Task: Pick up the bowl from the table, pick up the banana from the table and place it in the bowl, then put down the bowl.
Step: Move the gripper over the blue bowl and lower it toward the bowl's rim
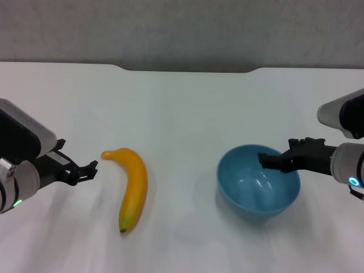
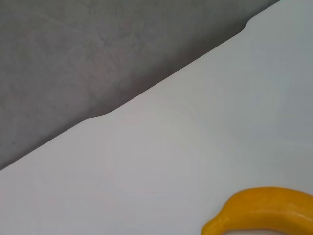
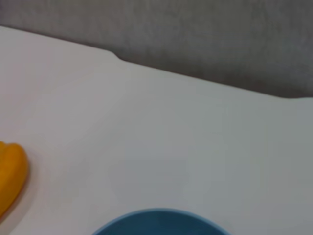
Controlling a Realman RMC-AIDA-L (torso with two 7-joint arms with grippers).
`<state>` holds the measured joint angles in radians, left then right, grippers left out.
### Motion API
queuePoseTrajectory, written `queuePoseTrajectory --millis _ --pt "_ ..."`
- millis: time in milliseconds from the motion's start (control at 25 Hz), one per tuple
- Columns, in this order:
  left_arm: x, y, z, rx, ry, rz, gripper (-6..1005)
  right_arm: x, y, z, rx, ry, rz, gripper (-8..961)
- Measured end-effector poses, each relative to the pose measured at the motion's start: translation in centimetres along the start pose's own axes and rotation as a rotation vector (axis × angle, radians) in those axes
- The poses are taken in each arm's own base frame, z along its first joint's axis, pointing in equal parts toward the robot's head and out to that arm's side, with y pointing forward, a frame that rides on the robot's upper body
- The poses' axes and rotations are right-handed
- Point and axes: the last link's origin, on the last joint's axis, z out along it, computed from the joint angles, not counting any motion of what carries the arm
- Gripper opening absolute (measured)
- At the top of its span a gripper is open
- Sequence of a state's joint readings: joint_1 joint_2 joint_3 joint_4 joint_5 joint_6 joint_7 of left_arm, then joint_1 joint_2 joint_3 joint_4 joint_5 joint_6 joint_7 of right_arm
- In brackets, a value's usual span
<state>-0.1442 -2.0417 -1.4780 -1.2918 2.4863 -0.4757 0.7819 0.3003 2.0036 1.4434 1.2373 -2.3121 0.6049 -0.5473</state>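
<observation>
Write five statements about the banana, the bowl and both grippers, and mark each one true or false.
1. The banana lies inside the bowl. False: it lies on the table, left of the bowl.
2. The right gripper reaches over the bowl's rim. True.
3. The left gripper holds the banana. False: it is beside the banana's stem end, apart from it.
4. The bowl is empty. True.
5. The bowl is upside down. False: it is upright.

Background: grey wall (image 1: 182, 28) beyond the far boundary of the scene.

The wall surface is matte, mottled grey and unmarked. It spans the full width of the head view and appears as a band in the left wrist view (image 2: 98, 49) and right wrist view (image 3: 205, 34).
</observation>
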Motion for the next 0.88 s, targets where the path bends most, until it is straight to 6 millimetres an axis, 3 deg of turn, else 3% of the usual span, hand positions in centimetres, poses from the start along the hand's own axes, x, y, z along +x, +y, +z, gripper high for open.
queuePoseTrajectory --millis 200,560,880 --pt "0.4 -0.1 -0.3 -0.003 0.005 -0.015 907 -0.2 -0.5 0.0 0.008 0.098 0.012 883" --pt "0.1 0.1 -0.3 -0.016 -0.012 -0.028 907 -0.6 -1.4 -0.2 0.067 0.124 0.027 883" --pt "-0.4 0.5 -0.2 -0.021 -0.022 -0.029 907 0.6 -2.4 -0.1 0.1 0.13 0.06 882"
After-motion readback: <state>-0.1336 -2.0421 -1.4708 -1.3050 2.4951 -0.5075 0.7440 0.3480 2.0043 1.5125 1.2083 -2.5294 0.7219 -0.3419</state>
